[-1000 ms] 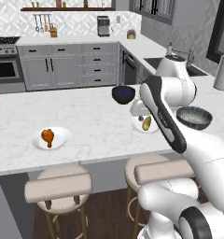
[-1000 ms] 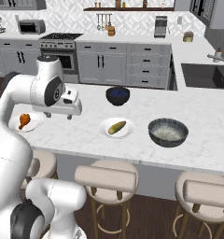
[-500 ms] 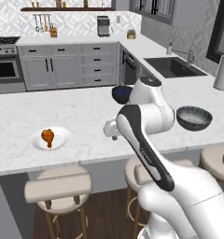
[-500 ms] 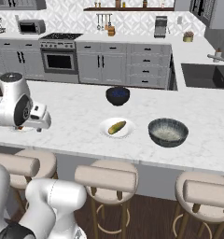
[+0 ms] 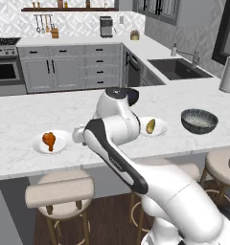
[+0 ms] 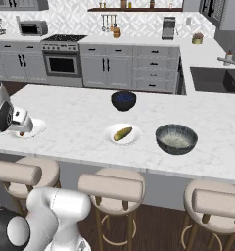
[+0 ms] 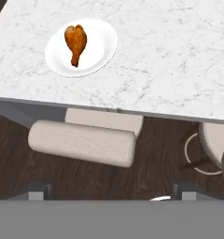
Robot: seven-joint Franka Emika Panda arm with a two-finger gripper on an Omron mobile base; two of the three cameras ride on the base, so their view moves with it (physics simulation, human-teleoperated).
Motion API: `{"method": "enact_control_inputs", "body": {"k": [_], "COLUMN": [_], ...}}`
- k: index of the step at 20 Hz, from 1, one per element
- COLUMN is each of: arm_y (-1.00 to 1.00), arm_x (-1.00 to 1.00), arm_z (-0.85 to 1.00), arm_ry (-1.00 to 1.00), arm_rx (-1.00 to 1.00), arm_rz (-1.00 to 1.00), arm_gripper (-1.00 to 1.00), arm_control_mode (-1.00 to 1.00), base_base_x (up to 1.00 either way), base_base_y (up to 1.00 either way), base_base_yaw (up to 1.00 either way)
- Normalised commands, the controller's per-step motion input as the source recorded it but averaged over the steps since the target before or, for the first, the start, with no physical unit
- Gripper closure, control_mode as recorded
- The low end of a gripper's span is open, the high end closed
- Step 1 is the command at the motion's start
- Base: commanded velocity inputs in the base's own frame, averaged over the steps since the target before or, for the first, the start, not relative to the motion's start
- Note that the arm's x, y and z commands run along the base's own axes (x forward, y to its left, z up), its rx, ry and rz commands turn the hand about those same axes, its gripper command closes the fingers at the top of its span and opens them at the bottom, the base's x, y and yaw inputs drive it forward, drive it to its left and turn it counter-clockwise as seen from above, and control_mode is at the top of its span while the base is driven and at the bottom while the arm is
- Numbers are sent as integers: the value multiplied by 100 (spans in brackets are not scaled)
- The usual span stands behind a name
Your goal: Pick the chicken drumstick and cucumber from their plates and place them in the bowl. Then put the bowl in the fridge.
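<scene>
The tool (image 7: 104, 198) hangs past the near edge of the table (image 7: 170, 56), over the dark wood floor and the stools, and its two dark finger tips (image 7: 37, 191) stand spread wide with nothing between them. One chicken drumstick (image 7: 75, 43) lies ahead of the tool in the hand view, on one round white plate (image 7: 102, 44), apart from the fingers. In the left base view that drumstick (image 5: 49, 140) sits on its plate (image 5: 62, 143) just left of the arm's wrist, near the table's front edge. There are two white plates in all: the second plate (image 6: 109, 133) lies further along the table, away from the tool, and carries one stubby yellow-green cucumber (image 6: 122, 133), lying across it. Beyond that plate, toward the far side of the table, stands one dark navy bowl (image 6: 123, 100), upright and apart from both plates. One wider grey speckled bowl (image 6: 176, 138) sits still further from the tool, near the front edge of the table (image 6: 80, 117). Three round cushioned stools line the near side in the right base view; one stool (image 7: 81, 142) lies directly under the tool's view, tucked against the table edge below the drumstick's plate.
</scene>
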Motion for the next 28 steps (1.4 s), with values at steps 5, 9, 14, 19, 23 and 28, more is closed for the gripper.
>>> {"method": "enact_control_inputs", "body": {"k": [5, 9, 14, 19, 23, 28], "arm_y": [95, 49, 14, 0, 10, 24], "arm_x": [68, 48, 41, 44, 56, 48], "arm_z": [-21, -33, -35, -27, -26, -26], "arm_ry": [2, 1, 0, 0, 0, 0], "arm_rx": [0, -2, -8, -1, 0, 0], "arm_rz": [0, 1, 0, 0, 0, 0], "arm_gripper": [-100, -100, -100, -100, -100, -100], "arm_control_mode": [-100, -100, -100, -100, -100, -100], "base_base_x": [0, 0, 0, 0, 0, 0], "base_base_y": [0, 0, 0, 0, 0, 0], "base_base_yaw": [0, 0, 0, 0, 0, 0]}}
